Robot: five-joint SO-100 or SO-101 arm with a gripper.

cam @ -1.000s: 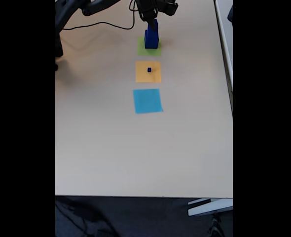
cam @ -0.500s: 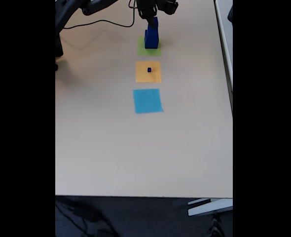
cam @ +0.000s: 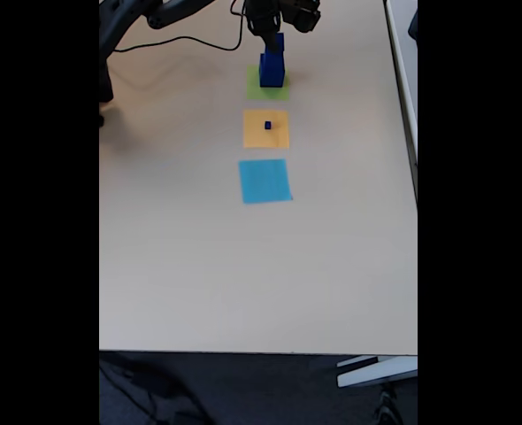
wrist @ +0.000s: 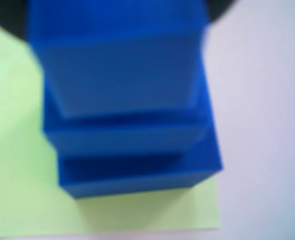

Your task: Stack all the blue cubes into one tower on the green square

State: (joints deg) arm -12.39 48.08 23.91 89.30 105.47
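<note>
Two dark blue cubes stand stacked as a short tower on the green square at the far end of the table. The wrist view shows the tower blurred and very close, the smaller cube on the larger, with the green square under them. My gripper is closed on a third blue cube above the tower, with dark fingers at the upper corners on either side of the third cube. A small blue cube sits alone on the orange square.
A light-blue flat square lies nearer the camera, in line with the other two squares. A black cable runs across the far left of the table. The table's right edge lies well to the right of the squares.
The gripper still holds the third cube. The two stacked cubes stay in place on the green square.
</note>
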